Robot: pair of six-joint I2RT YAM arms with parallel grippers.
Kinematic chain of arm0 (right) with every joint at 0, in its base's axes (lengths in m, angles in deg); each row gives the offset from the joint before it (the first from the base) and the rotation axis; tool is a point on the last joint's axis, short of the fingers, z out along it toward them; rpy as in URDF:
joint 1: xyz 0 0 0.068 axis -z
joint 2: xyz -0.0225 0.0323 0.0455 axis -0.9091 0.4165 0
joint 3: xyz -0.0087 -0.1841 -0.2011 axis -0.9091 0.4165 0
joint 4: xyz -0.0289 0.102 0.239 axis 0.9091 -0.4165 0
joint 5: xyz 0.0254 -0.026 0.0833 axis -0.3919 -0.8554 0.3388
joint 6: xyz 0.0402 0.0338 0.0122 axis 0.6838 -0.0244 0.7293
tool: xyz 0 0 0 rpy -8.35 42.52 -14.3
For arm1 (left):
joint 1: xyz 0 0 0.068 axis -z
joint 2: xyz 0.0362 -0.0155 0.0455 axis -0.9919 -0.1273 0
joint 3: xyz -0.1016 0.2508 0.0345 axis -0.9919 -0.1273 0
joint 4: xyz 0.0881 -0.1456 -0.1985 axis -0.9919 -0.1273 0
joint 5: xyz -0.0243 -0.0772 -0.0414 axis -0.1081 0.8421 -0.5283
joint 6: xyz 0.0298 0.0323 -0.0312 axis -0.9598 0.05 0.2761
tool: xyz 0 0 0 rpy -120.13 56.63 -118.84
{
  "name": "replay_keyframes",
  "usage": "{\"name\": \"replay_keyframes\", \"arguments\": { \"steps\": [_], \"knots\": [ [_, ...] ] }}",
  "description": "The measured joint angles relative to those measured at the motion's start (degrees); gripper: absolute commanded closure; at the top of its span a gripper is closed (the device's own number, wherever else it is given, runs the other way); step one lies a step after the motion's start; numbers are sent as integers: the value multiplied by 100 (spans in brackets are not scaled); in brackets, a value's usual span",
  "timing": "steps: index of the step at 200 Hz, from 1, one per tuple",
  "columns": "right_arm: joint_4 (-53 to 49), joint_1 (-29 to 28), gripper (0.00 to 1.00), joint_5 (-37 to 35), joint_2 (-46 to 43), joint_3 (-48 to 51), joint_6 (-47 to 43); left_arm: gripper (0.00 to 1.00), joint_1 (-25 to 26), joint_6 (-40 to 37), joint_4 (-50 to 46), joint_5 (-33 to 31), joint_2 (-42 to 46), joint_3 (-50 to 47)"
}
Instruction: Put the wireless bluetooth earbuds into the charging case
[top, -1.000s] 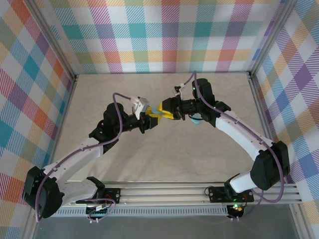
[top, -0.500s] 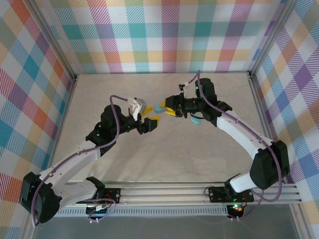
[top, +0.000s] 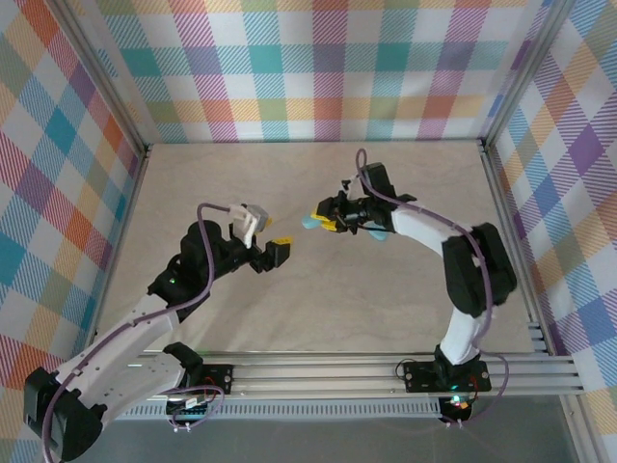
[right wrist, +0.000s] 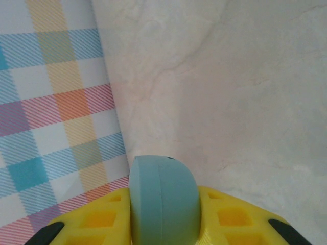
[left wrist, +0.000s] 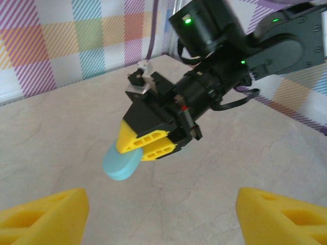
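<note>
My right gripper is shut on a closed teal oval charging case, held on edge above the table's middle. In the right wrist view the case is pinched between the two yellow fingers, its seam upright. My left gripper stands open a short way to the near left of it, with nothing between its fingers. From the left wrist, the case pokes out of the right gripper, well beyond my own spread left fingertips. The earbuds are out of view.
A second teal object lies on the table, partly under the right forearm. The beige marbled table is ringed by plaid walls with metal posts. The arms' mounting rail runs along the near edge.
My left gripper has let go of the case, opened wide and drawn back to the near left. The right gripper keeps the case, and its arm has folded in closer.
</note>
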Motion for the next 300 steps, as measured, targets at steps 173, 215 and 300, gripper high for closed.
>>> {"name": "replay_keyframes", "arguments": {
  "steps": [173, 215, 300],
  "knots": [
    [-887, -568, 60, -431, 2846, -2708, -745, 20, -190, -4, -444, -667, 702, -378],
    [-1305, -570, 53, -597, 2830, -2787, -1073, 20, -216, 17, -437, -671, 706, -400],
    [-2343, -568, 52, -1589, 1891, -2787, -1871, 2, -378, 116, -402, -876, 573, -367]
  ]
}}
